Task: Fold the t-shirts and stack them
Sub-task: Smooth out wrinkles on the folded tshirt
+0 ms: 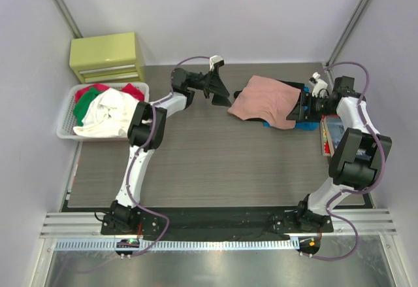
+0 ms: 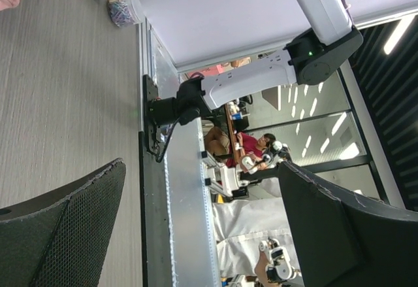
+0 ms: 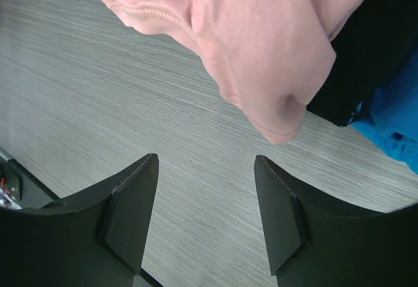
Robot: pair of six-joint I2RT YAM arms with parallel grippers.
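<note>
Lying just ahead of parted right gripper [image 3: 206,166]: salmon-pink t-shirt [image 3: 261,32], unheld.

Far right on table [image 1: 196,163]: top t-shirt [image 1: 264,101] on other folded cloth [image 1: 307,127]. Just left of it, left gripper [image 1: 219,91]; at stack's right edge, right gripper [image 1: 302,107]. At left edge, basket [image 1: 65,114] holding clothes [image 1: 104,110]; behind it, cabinet [image 1: 108,57].

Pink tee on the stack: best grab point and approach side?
Probably best: on the pink tee, grip the drooping hemmed corner, coming in low from the right. It overhangs the black tee onto the table, lying loose, straight ahead of the open right gripper.
</note>
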